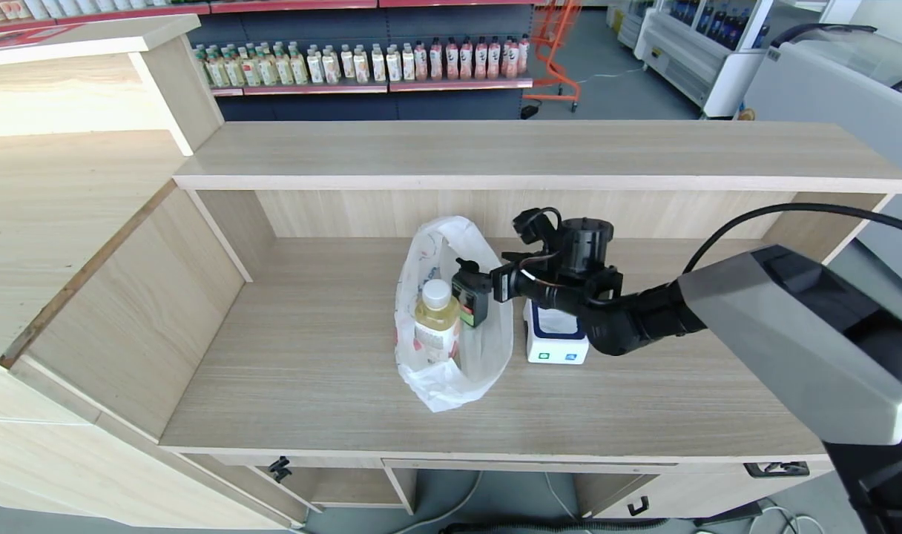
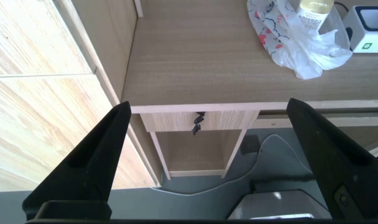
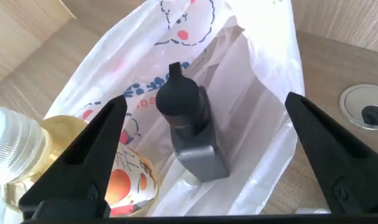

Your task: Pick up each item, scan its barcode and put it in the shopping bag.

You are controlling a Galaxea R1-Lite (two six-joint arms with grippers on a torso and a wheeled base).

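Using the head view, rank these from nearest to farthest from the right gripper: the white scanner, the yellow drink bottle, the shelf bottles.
1. Yellow drink bottle, in the bag beside the right gripper.
2. White scanner, on the counter, to the gripper's right.
3. Shelf bottles, far behind the counter.

The head camera looks steeply down on the wooden counter (image 1: 310,371), with store shelves (image 1: 458,85) at 12 o'clock. The left wrist camera hangs off the counter's front edge, about 7 o'clock from the shopping bag (image 1: 436,386) (image 2: 301,56) (image 3: 251,93), seeing it from well away. The right wrist camera peers closely into the bag's mouth. All three share the bag and its yellow drink bottle (image 1: 436,319) (image 2: 314,7) (image 3: 27,149).
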